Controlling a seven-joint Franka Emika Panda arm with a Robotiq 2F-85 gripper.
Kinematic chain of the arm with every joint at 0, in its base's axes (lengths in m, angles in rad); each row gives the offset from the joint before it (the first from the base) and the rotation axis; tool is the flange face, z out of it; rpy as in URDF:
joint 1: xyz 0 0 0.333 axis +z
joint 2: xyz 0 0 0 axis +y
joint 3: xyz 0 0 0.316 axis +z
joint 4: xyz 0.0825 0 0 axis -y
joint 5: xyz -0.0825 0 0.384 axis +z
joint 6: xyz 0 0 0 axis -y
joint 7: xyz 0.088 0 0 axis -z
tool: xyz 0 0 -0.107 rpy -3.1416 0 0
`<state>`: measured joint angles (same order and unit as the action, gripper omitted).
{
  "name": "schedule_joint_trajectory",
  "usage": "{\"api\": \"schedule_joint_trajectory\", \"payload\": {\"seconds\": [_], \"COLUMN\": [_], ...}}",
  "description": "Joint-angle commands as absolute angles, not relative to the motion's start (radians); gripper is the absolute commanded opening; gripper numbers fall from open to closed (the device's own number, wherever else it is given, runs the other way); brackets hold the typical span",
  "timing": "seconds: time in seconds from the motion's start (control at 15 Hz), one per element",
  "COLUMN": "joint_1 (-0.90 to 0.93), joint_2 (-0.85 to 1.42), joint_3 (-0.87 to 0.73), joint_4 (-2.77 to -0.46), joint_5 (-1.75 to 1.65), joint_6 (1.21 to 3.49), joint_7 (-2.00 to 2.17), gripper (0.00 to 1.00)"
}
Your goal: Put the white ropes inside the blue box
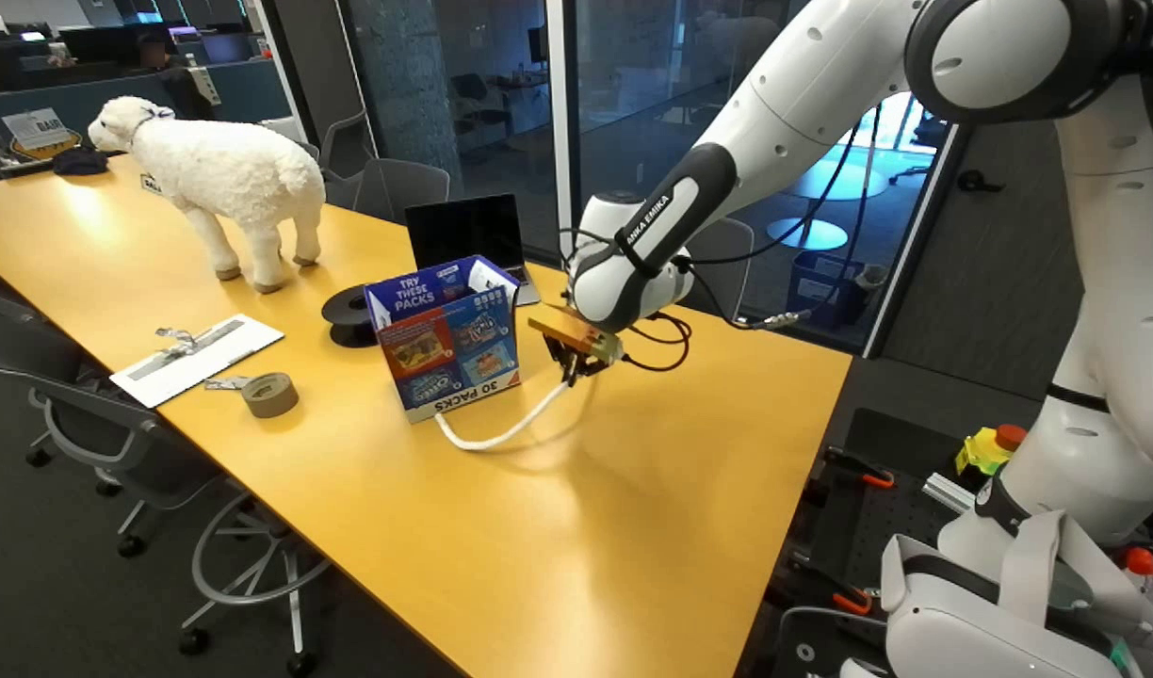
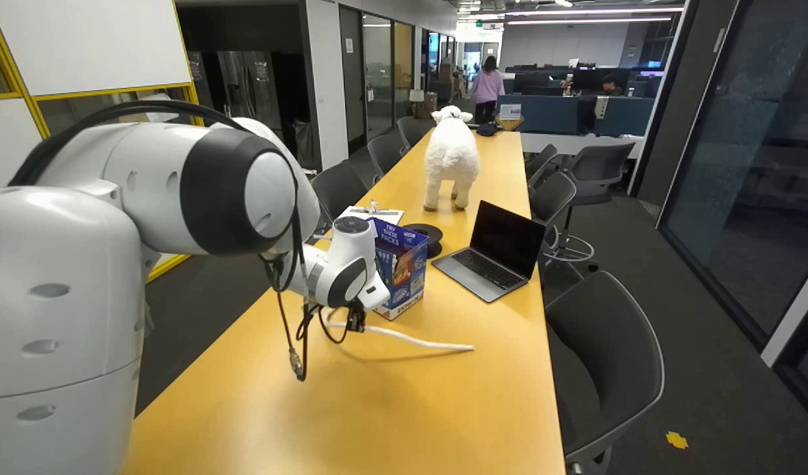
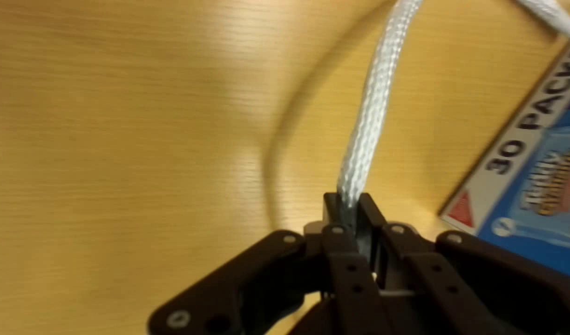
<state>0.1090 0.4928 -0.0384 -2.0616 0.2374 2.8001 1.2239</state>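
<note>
Open-topped blue box [image 1: 452, 350], hand [image 3: 349, 204] gripping rope [image 3: 373, 107] outside

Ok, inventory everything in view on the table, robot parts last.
Box: 1, mostly blue, standing on table
Rope: 1 seen, white, in gripper
Laptop: 1, grey, near box
Spool: 1, black, near box
Clipboard: 1, white, by table edge
Tape: 1, brownish, beside clipboard
Sheep: 1, white, standing past box
Unclear item: 1, dark, far end
Sign: 1, white and yellow, by far end
Gripper: 1, black, closed on rope
Arm: 1, white and black, over table
</note>
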Motion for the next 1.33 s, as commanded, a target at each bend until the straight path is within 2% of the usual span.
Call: {"api": "schedule_joint_trajectory", "payload": {"seconds": [0.0,0.2,0.87,1.27], "joint_1": [0.123,0.117,0.135,0.163], "joint_2": [0.469,0.470,0.552,0.635], "joint_3": [-0.061,-0.064,-0.073,-0.075], "joint_4": [-1.922,-1.774,-1.187,-0.910], "joint_5": [0.215,0.190,0.049,-0.024], "joint_6": [2.785,2.737,2.351,2.231], "joint_7": [1.211,1.201,1.218,1.235], "gripper": [0.10,0.09,0.09,0.08]}}
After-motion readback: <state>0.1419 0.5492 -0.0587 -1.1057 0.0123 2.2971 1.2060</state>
